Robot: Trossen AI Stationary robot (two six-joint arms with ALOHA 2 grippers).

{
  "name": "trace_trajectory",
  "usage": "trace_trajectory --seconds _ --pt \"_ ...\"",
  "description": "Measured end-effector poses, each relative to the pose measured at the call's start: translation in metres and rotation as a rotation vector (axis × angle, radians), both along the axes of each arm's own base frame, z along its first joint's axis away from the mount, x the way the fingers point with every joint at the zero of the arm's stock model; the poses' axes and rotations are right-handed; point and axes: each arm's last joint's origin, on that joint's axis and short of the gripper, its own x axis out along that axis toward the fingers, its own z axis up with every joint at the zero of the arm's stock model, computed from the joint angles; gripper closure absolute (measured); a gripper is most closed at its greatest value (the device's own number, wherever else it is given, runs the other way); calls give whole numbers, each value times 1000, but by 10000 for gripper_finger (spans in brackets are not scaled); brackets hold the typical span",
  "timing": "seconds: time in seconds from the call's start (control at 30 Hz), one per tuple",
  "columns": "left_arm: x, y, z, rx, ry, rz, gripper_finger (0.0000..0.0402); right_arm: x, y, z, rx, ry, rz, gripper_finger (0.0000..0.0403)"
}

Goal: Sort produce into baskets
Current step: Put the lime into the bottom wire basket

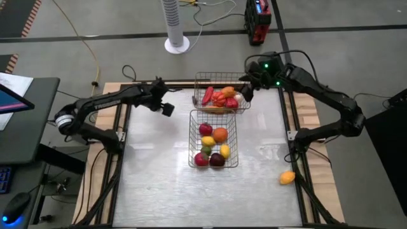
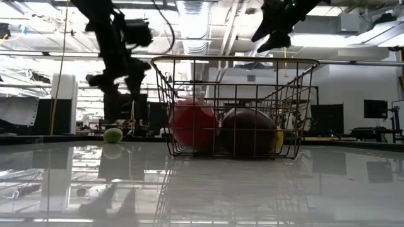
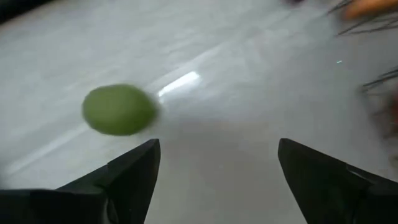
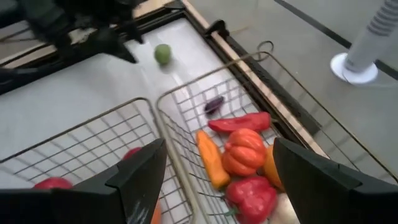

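High view: we count both silver wire-mesh baskets (image 1: 213, 147) filled; small green round fruit (image 3: 118, 110) beside them and orange piece (image 1: 287, 177) remain. Left gripper (image 3: 214, 163) and right gripper (image 4: 217, 163): jaws released, empty.

Silver grid-mesh baskets (image 1: 213, 147) – red peppers (image 4: 239, 122), orange carrot (image 4: 211, 160), green fruit (image 3: 118, 109)

- high view: overhead, straight down, far.
- low view: tabletop level, facing near basket (image 2: 235, 107).
- wrist views: close; both catch green ball (image 3: 118, 110) ahead of left gripper (image 3: 217, 180).
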Motion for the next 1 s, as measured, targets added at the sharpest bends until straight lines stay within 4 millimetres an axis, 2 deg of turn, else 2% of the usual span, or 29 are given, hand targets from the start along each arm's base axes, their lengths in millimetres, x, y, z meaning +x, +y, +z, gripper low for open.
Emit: trace_trajectory --seconds 0.3,0.6,0.77,1.0 --pt "-6 29 -30 25 196 71 90 13 22 0 -47 15 129 81" --pt "-1 39 -59 -5 308 130 90 13 23 -1 -9 18 106 81" --pt "2 43 -68 8 339 125 90 13 22 0 -14 10 105 81" --pt "2 49 -68 46 326 138 91 13 22 0 -14 9 103 81"
